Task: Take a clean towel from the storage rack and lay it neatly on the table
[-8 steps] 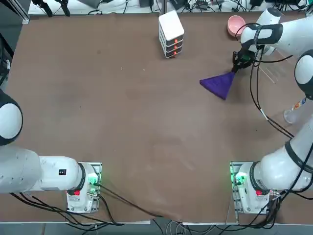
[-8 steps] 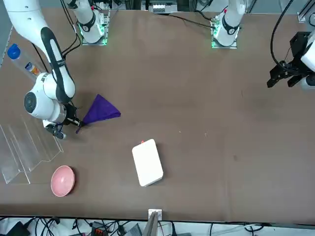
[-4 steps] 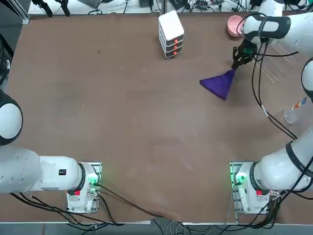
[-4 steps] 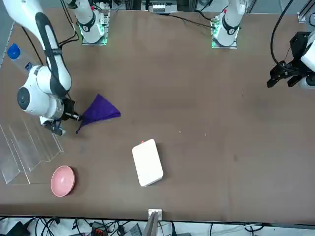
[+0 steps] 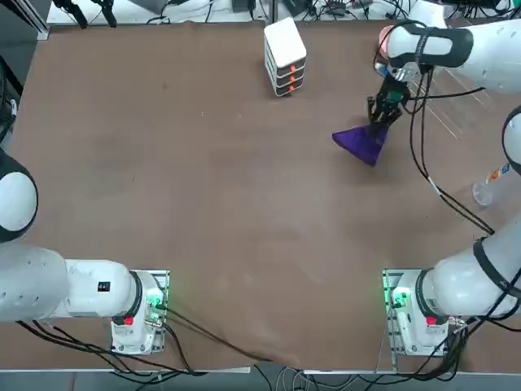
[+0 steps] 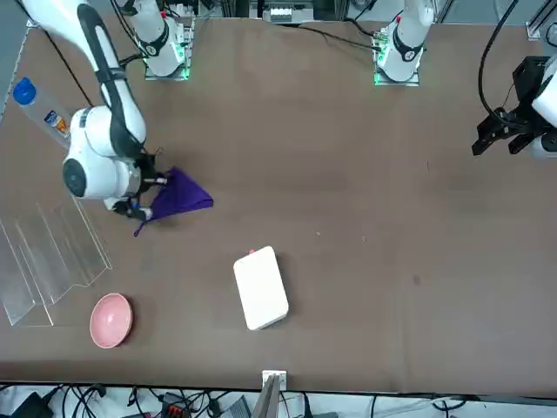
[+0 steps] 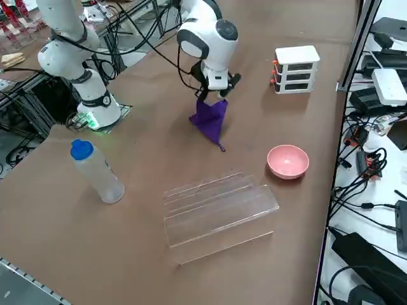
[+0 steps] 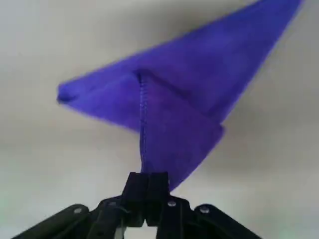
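The black fingers of the right gripper [image 8: 148, 175] are pressed together over the table [image 5: 203, 204], with nothing seen pinched between them. Just beyond their tips, the towel [image 8: 179, 89] spreads out, deep purple, soft and matte, rumpled into a rough triangle. One flap folds back over it, its stitched hem running toward the fingertips, and a small dark tip marks one corner. Whether the tips touch the cloth, I cannot tell. The towel lies on the smooth matte brown tabletop, outside the storage rack [image 7: 219, 213], a clear, glossy frame with thin parallel panels. Farther from the jaws are a translucent bottle [image 7: 98, 171] with a blue cap, a round, smooth pink bowl [image 7: 288, 161] and a white box [image 7: 297, 70] of stacked tiers with orange marks.
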`<state>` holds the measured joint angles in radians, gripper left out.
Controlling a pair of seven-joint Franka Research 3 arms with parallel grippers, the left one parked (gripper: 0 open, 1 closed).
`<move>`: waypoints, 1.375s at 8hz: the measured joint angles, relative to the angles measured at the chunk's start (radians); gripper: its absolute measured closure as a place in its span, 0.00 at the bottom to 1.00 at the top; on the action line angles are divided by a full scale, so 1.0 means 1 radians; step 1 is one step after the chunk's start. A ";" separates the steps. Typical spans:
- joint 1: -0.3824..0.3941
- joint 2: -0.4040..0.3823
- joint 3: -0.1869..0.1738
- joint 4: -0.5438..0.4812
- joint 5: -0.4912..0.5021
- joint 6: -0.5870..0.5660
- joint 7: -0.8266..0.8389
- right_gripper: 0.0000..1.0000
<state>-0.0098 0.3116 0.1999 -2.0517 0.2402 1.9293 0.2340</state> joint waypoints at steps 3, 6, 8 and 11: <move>0.003 -0.056 0.156 -0.107 0.057 0.001 0.097 0.98; 0.035 -0.066 0.232 -0.153 0.081 0.039 0.163 0.98; 0.054 -0.047 0.232 -0.165 0.085 0.093 0.168 0.81; 0.043 -0.054 0.227 -0.144 0.086 0.121 0.247 0.25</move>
<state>0.0330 0.2577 0.4265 -2.1961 0.3262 2.0504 0.4813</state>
